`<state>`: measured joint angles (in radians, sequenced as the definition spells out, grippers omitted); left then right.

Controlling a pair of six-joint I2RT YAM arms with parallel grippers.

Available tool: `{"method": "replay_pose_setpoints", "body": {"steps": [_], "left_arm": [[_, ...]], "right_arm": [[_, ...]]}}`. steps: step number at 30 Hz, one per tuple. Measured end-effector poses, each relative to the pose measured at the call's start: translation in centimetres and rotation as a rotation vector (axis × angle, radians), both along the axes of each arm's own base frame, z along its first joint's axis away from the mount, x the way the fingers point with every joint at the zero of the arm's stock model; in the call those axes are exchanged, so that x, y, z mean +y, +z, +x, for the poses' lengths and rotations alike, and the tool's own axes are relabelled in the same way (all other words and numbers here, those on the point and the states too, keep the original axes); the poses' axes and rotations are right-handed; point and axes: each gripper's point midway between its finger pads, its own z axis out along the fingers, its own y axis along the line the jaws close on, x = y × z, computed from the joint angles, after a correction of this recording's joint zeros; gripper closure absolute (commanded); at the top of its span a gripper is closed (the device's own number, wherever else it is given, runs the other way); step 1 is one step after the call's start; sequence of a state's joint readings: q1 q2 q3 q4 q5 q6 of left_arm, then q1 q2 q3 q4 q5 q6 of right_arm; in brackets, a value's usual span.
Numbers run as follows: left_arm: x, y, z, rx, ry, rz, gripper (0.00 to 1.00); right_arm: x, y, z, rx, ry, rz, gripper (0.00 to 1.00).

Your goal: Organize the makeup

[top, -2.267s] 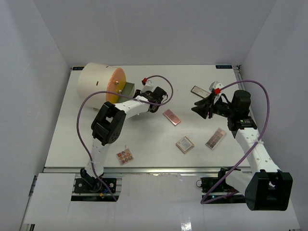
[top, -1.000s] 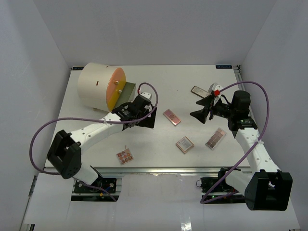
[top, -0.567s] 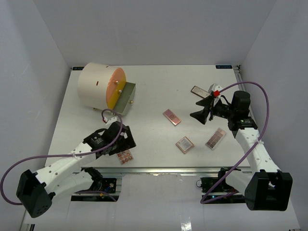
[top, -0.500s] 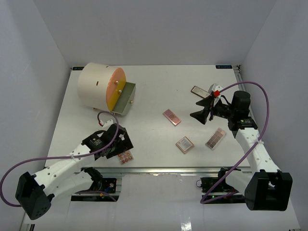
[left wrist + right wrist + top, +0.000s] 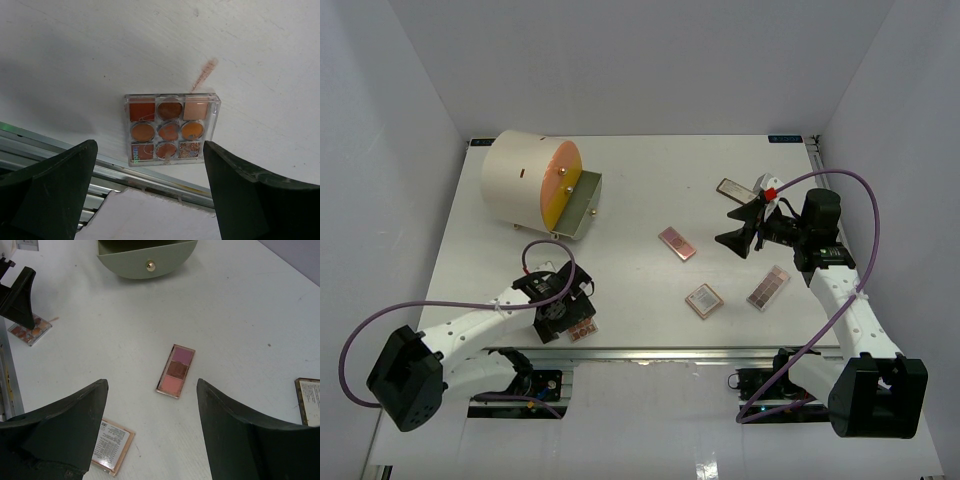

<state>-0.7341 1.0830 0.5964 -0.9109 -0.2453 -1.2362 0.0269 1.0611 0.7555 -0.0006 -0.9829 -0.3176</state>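
Left tool [image 5: 150,200]: jaws wide, empty, hanging over the nine-pan palette [image 5: 170,129] at the tabletop's [image 5: 75,60] near edge, lower left of the top view.
Right tool [image 5: 150,440]: jaws wide, empty, raised to the right of the three-pan pink palette [image 5: 175,371], mid-frame.
Palettes: five in all (two lie label side up). Besides the nine-pan and three-pan ones, there are a square palette [image 5: 704,300], a long palette [image 5: 768,287] and the upper-right palette [image 5: 732,189].
Cream cylinder [image 5: 525,180]: one, upper left, with its green drawer [image 5: 582,205] open.
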Motion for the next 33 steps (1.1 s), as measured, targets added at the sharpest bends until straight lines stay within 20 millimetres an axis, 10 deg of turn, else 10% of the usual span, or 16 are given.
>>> {"method": "replay_pose_setpoints", "body": {"steps": [19, 28, 33], "left_arm": [[-1.6, -1.6, 0.7, 0.059, -0.046, 0.009, 0.08], [-1.7, -1.5, 0.6, 0.058, -0.072, 0.001, 0.79], [-2.6, -0.2, 1.1, -0.006, -0.156, -0.059, 1.00]], "right_arm": [[0.0, 0.0, 0.0, -0.001, -0.001, 0.000, 0.22], [0.0, 0.0, 0.0, -0.001, 0.000, 0.000, 0.22], [0.0, 0.1, 0.0, -0.003, 0.000, 0.000, 0.22]]}}
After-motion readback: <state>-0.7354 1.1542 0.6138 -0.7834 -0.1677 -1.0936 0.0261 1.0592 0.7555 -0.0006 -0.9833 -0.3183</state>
